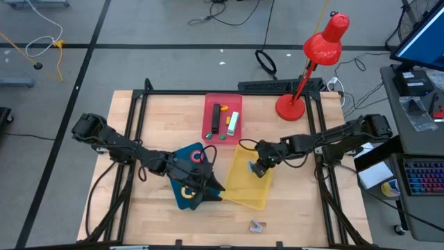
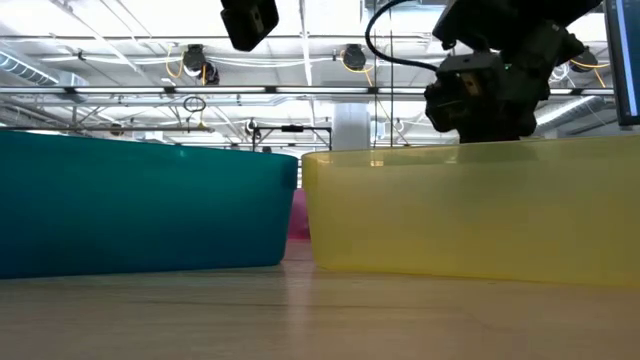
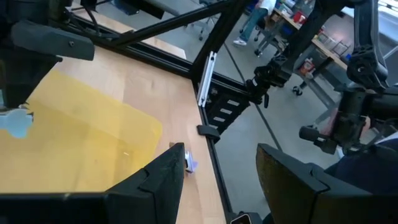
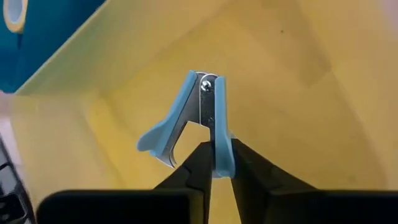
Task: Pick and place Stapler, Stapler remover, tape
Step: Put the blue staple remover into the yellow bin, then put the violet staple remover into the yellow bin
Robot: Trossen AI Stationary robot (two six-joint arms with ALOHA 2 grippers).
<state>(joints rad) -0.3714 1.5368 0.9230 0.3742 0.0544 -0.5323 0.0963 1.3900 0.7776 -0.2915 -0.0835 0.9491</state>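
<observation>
My right gripper (image 1: 258, 169) hovers over the yellow tray (image 1: 243, 187), shut on a light-blue staple remover (image 4: 186, 124). My left gripper (image 3: 221, 177) is open and empty above the near end of the blue tray (image 1: 182, 167), pointing toward the yellow tray (image 3: 81, 143). In the blue tray lie a red-orange tape roll (image 1: 198, 156) and a yellow roll (image 1: 187, 192); the yellow roll (image 4: 15, 12) also shows in the right wrist view. The other rolls are hidden. A black stapler (image 1: 216, 119) lies in the red tray (image 1: 208, 104). A second small staple remover (image 1: 258, 226) lies on the table. My right gripper pinches one light-blue handle wing (image 4: 219, 158) of the staple remover between its two fingers, coming from above. The remover's hinge rivet (image 4: 206, 87) points down toward the yellow tray's floor, and its other wing (image 4: 158, 137) splays out free. It hangs clear of the tray.
A red desk lamp (image 1: 309, 66) stands at the table's far right corner. The red tray also holds a white-green item (image 1: 233, 123) and small coloured bits. In the low view the tray walls (image 2: 470, 210) block sight of their contents. Bare wood lies along the near edge.
</observation>
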